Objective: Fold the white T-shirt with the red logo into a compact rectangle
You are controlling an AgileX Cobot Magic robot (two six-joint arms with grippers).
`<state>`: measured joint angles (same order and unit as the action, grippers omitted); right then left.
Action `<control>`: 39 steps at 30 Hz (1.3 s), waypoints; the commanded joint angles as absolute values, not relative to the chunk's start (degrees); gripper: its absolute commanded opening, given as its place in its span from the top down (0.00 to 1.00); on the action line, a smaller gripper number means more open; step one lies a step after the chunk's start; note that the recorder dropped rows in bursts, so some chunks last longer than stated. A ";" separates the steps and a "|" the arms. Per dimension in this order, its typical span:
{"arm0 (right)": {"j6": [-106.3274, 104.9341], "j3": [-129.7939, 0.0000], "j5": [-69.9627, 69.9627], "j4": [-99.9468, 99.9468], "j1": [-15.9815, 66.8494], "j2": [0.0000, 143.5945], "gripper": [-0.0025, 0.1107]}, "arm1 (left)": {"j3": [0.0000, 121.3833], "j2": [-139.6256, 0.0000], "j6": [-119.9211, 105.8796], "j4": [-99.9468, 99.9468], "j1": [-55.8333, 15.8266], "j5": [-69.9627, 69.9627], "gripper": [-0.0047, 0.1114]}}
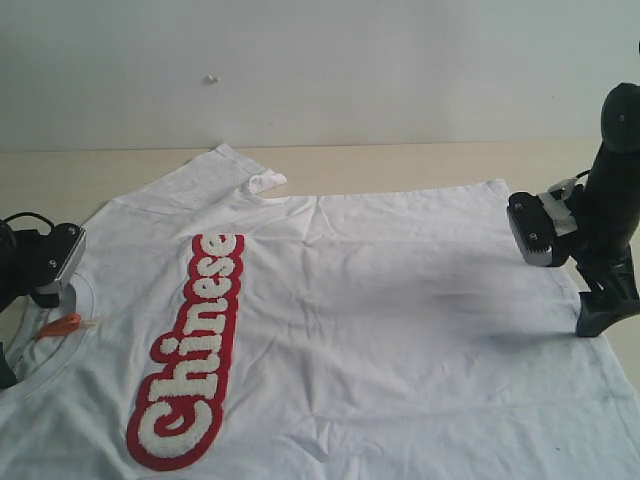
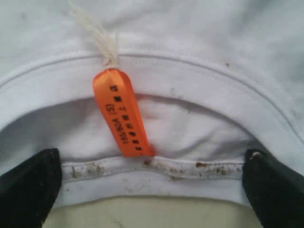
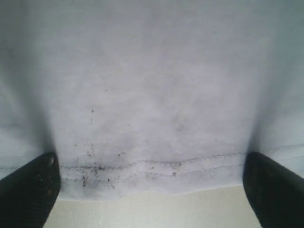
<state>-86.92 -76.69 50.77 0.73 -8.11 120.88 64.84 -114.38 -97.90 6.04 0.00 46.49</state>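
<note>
Both grippers are wide open and empty: left gripper at the collar, right gripper at the hem of the white T-shirt, which lies flat on the table. A shallow pinch may catch only one layer and skew the fold.

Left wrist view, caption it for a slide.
Open left gripper at the white T-shirt collar, orange neck tag ahead.

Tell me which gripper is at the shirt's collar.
The left gripper: the collar and orange tag lie before its open jaws; the right gripper faces the plain stitched hem.
</note>
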 commanded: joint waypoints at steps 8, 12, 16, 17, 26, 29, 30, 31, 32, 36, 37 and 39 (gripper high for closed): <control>-86.93 -77.04 51.02 1.86 -8.38 122.70 0.05 | 64.65 -115.55 -97.71 6.49 0.07 46.94 0.07; -86.93 -77.04 50.86 2.39 -8.38 123.04 0.05 | 64.65 -115.55 -97.71 6.49 0.07 46.94 0.07; -86.93 -77.04 50.86 3.34 -8.38 123.04 0.05 | 64.65 -115.55 -97.71 6.49 0.07 46.94 0.07; -86.93 -77.04 50.86 3.73 -8.38 123.04 0.05 | 64.65 -115.55 -97.71 6.49 0.07 46.94 0.07; -86.93 -77.04 50.86 4.10 -8.38 123.04 0.05 | 64.65 -115.55 -97.71 6.49 0.07 46.94 0.07; -86.93 -77.04 50.86 4.10 -8.38 123.04 0.05 | 64.65 -115.55 -97.71 6.49 0.07 46.94 0.07; -86.93 -77.04 50.86 4.10 -8.38 123.04 0.05 | 64.65 -115.55 -97.71 6.49 0.07 46.94 0.07; -86.93 -77.04 50.86 4.10 -8.38 123.04 0.05 | 64.65 -115.55 -97.71 6.49 0.07 46.94 0.07; -86.93 -77.04 50.86 4.10 -8.38 123.04 0.05 | 64.65 -115.55 -97.71 6.49 0.07 46.94 0.07; -86.68 -77.04 50.86 4.09 -8.38 123.04 0.05 | 64.65 -115.55 -97.71 6.49 0.07 46.94 0.07; -86.68 -77.04 50.98 4.09 -8.38 123.04 0.05 | 64.65 -115.55 -97.71 6.49 0.07 46.94 0.07; -86.68 -77.04 50.98 4.09 -8.38 123.04 0.05 | 64.65 -115.55 -97.71 6.49 0.07 46.94 0.07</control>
<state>-86.45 -77.39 51.88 1.83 -8.11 121.69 64.84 -114.38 -97.90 6.04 0.00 46.49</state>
